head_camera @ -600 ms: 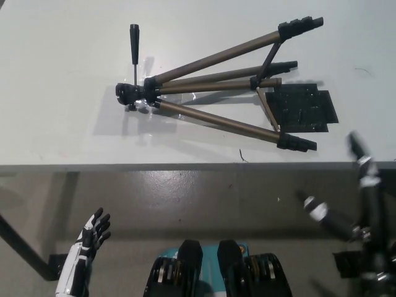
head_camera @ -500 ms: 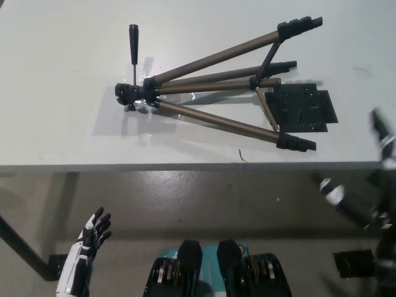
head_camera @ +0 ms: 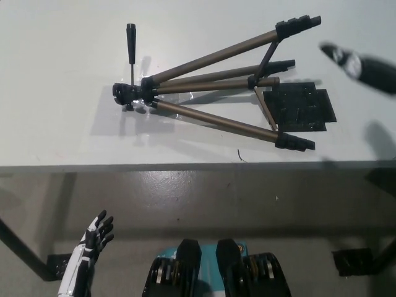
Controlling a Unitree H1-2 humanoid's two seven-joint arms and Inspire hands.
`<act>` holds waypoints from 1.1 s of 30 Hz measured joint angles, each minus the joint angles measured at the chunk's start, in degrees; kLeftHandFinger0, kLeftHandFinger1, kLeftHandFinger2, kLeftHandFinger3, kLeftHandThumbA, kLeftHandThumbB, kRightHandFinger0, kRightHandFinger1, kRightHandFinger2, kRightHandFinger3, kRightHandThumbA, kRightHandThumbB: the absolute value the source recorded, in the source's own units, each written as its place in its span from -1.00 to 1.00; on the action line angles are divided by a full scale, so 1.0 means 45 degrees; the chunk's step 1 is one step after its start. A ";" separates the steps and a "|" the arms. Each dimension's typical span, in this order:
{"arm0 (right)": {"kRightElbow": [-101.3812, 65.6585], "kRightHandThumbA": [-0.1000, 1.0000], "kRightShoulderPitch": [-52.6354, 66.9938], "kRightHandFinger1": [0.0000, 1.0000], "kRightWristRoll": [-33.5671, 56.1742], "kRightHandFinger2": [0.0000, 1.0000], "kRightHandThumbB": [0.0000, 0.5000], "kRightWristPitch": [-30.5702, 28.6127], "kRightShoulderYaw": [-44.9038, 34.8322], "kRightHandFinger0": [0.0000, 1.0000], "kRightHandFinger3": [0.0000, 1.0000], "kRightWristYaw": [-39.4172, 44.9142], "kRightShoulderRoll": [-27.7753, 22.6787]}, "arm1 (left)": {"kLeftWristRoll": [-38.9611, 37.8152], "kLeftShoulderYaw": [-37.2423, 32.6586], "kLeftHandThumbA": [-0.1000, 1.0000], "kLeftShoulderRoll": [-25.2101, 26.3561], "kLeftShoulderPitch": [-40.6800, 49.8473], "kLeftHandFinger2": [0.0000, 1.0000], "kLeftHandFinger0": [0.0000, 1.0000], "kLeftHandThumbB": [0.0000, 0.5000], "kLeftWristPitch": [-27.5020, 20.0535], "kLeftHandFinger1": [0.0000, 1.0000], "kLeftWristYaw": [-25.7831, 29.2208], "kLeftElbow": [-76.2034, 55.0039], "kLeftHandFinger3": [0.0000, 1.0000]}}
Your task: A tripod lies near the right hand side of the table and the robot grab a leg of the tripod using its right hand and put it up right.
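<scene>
The tripod (head_camera: 210,86) lies flat on the white table (head_camera: 62,124), its black head (head_camera: 127,96) and pan handle (head_camera: 131,40) to the left. Its bronze legs fan out to the right and end in black feet (head_camera: 295,143). My black right hand (head_camera: 359,65) is a blurred shape over the table at the far right, just right of the upper foot (head_camera: 298,25) and apart from the tripod. My white left hand (head_camera: 93,244) rests low at the lower left, below the table, fingers apart and holding nothing.
A black flat patch (head_camera: 300,110) lies on the table under the leg ends. The table's front edge (head_camera: 185,166) runs across the middle, with grey floor below it. A dark table leg (head_camera: 18,247) slants at the lower left.
My right hand has risen from below the table's front edge at the lower right to above the table beside the tripod's feet. The tripod and left hand stay put.
</scene>
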 measured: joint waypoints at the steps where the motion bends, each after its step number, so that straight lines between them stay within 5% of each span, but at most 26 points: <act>1: 0.0314 1.00 -0.0322 1.00 -0.0088 1.00 0.94 0.0147 0.0199 1.00 1.00 0.0130 -0.0069 | 0.0000 0.0000 1.00 0.0000 0.0001 1.00 1.00 0.04 0.0000 1.00 -0.0006 0.0007 1.00; 14: 0.8345 0.87 -0.6050 1.00 -0.1520 1.00 1.00 0.1504 0.4436 1.00 1.00 0.2748 0.0007 | -0.0001 -0.0001 1.00 0.0002 -0.0002 1.00 1.00 0.04 -0.0001 1.00 -0.0105 0.0079 1.00; 23: 1.4745 0.68 -0.8526 1.00 -0.2323 1.00 1.00 0.1602 0.7369 1.00 1.00 0.4390 0.1499 | -0.0002 -0.0009 1.00 0.0004 0.0002 1.00 1.00 0.00 -0.0008 1.00 -0.0216 0.0087 1.00; 27: 1.6562 0.89 -0.9333 1.00 -0.2562 1.00 1.00 0.1618 0.8046 1.00 1.00 0.5016 0.2087 | -0.0003 -0.0010 1.00 0.0025 0.0002 1.00 1.00 -0.05 -0.0086 1.00 -0.0256 0.0081 1.00; 33: 1.8202 0.82 -0.9858 1.00 -0.2876 1.00 1.00 0.1446 0.8606 1.00 1.00 0.5621 0.2391 | -0.0003 -0.0010 1.00 0.0099 0.0002 1.00 1.00 -0.04 -0.0164 1.00 -0.0262 0.0070 1.00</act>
